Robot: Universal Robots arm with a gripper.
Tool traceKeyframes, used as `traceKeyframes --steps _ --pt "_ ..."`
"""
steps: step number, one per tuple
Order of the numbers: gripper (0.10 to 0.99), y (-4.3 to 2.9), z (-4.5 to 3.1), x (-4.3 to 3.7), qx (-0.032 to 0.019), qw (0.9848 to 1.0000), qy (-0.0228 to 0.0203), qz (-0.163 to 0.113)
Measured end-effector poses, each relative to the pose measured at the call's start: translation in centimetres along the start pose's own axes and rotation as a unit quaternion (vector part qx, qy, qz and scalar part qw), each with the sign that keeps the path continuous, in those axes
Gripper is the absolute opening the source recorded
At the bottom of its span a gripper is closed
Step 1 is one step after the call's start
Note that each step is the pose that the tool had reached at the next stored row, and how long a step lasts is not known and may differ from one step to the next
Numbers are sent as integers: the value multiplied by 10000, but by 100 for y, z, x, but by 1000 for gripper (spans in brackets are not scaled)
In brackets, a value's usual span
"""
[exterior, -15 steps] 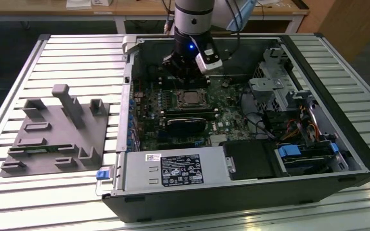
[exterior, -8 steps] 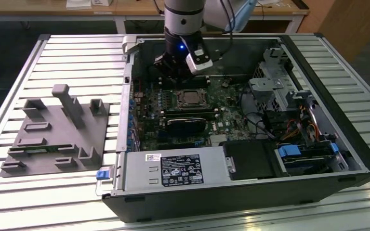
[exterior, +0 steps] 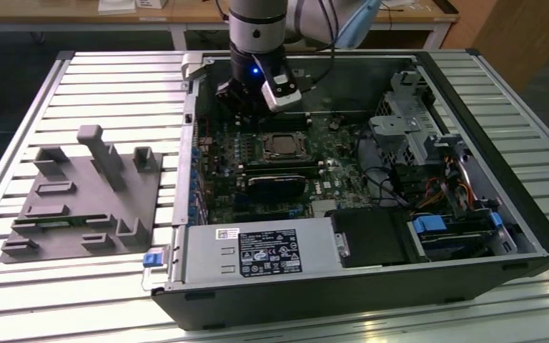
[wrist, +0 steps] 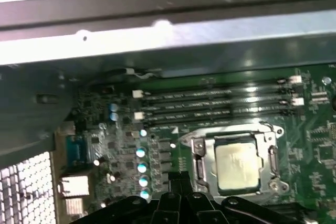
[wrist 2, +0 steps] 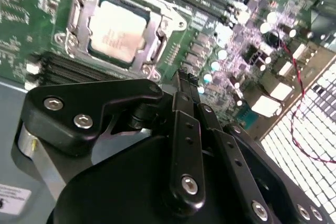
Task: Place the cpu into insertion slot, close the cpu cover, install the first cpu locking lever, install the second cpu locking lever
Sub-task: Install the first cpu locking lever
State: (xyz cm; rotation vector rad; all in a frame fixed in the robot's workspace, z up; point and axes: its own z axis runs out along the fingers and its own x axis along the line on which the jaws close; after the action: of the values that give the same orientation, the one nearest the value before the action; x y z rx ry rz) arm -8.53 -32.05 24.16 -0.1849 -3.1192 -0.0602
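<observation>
The cpu (exterior: 279, 146) (wrist 2: 116, 30) (wrist: 237, 165) lies flat in the insertion slot (exterior: 263, 152) on the green board, its pale metal top facing up. The cpu cover (wrist 2: 159, 31) (wrist: 198, 157), a thin silvery frame, lies down around the chip. My gripper (exterior: 242, 107) (wrist 2: 185, 85) (wrist: 178, 178) hangs just above the board beside the socket, towards the case's far wall and a little to the exterior view's left. Its black fingers (wrist 2: 185, 129) are shut together with nothing between them, and they touch neither chip nor cover.
Long black memory slots (wrist: 210, 106) run beside the socket. A black fan unit (exterior: 274, 187) and the labelled power supply box (exterior: 255, 251) lie nearer the front. Drive cages and cables (exterior: 417, 136) fill the exterior view's right. A grey fixture tray (exterior: 83, 200) stands outside the case.
</observation>
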Motion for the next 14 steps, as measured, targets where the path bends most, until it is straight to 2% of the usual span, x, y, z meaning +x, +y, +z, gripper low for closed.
traceKeyframes --steps 5,7,11,14 --pt "106 -6 2 51 -317 9995 38 -25" --pt "106 -8 3 68 -464 9989 56 -37" --pt "106 -12 5 96 -767 9970 93 -59" --pt "106 -13 5 108 -993 9950 120 -74"
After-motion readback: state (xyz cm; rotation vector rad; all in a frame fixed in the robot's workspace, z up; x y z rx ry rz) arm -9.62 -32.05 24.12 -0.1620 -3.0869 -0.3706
